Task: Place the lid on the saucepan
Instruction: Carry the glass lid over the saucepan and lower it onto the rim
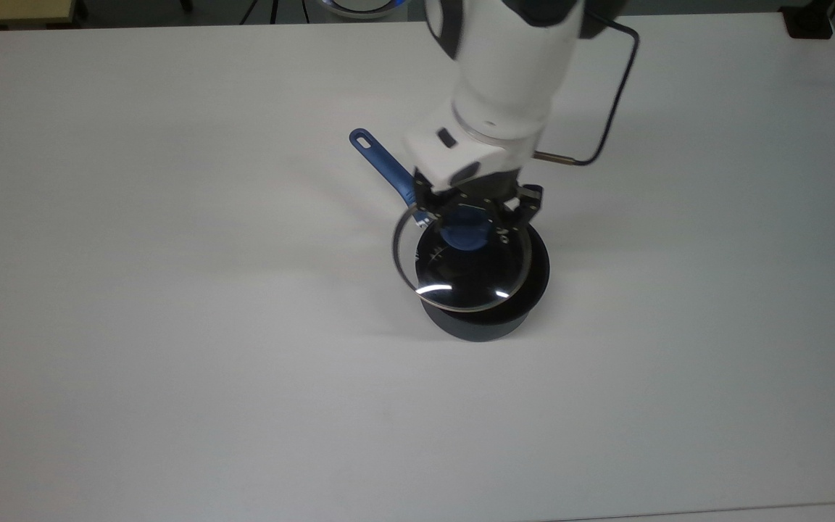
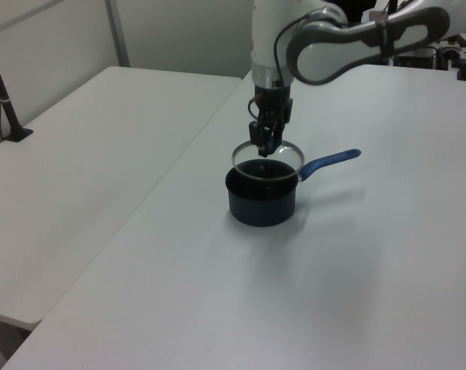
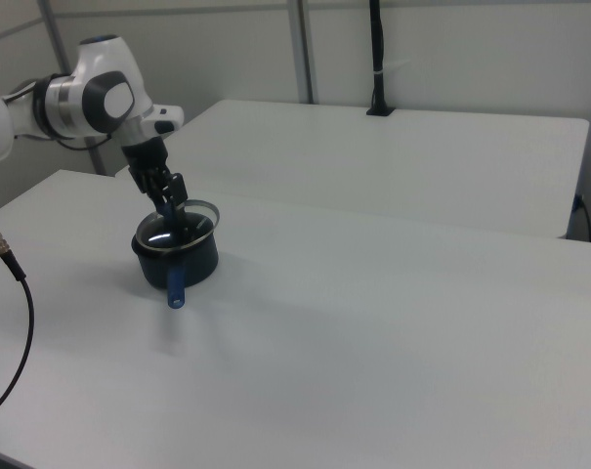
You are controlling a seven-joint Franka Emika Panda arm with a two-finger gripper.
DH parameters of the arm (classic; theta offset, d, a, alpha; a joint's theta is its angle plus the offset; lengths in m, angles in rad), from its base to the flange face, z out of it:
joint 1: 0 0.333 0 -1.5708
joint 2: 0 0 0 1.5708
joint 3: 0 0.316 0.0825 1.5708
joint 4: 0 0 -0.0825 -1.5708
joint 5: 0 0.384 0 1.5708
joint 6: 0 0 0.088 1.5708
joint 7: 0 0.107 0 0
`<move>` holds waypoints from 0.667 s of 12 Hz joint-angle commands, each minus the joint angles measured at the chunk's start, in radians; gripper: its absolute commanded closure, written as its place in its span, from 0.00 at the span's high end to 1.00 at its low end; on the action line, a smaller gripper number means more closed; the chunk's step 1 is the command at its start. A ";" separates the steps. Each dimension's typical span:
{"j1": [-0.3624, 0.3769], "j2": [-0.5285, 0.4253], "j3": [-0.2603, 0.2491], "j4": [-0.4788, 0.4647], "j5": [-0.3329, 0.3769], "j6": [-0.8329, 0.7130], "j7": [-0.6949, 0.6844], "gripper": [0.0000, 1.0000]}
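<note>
Fingers (image 1: 470,217) clamp lid (image 1: 461,272) above saucepan (image 1: 486,319), white table (image 1: 171,326)

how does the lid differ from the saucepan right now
The lid is clear glass with a steel rim; the saucepan is dark and opaque. The lid hangs from the gripper by its blue knob, while the saucepan stands on the table. The lid has a knob, the saucepan a long blue handle. Both are round.

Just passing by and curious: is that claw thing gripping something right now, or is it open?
Gripper: shut on the lid, clasping its blue knob and holding it just above the saucepan.
</note>
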State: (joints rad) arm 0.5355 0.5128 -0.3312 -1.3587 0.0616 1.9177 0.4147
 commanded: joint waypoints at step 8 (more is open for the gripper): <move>0.035 0.055 -0.006 0.026 0.006 0.058 0.036 0.76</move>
State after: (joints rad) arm 0.5609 0.5566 -0.3310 -1.3503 0.0616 1.9561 0.4322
